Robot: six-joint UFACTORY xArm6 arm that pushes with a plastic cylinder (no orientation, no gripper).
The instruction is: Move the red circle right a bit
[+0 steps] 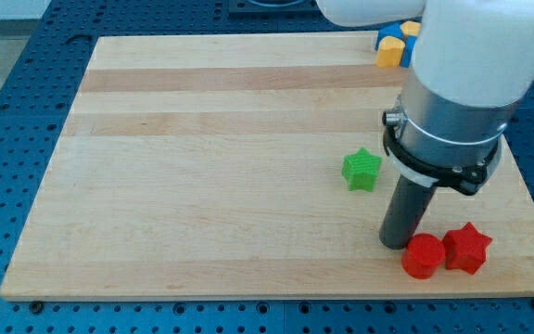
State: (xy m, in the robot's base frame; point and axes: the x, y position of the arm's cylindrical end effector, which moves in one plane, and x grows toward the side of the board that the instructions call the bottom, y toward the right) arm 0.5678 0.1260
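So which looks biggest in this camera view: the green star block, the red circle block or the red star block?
The three look close in size.
1. Red star block, slightly the largest.
2. Red circle block and green star block: too alike to rank, and the red ones sit nearer the view's bottom, which may enlarge them.

Yellow and blue blocks [393, 44] half-hidden.

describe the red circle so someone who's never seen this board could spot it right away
Start at the wooden board's corner at the view's bottom right, where two red blocks sit side by side. The red circle is the left one, a round cylinder right beside my tip. Its neighbour, the red star, has points.
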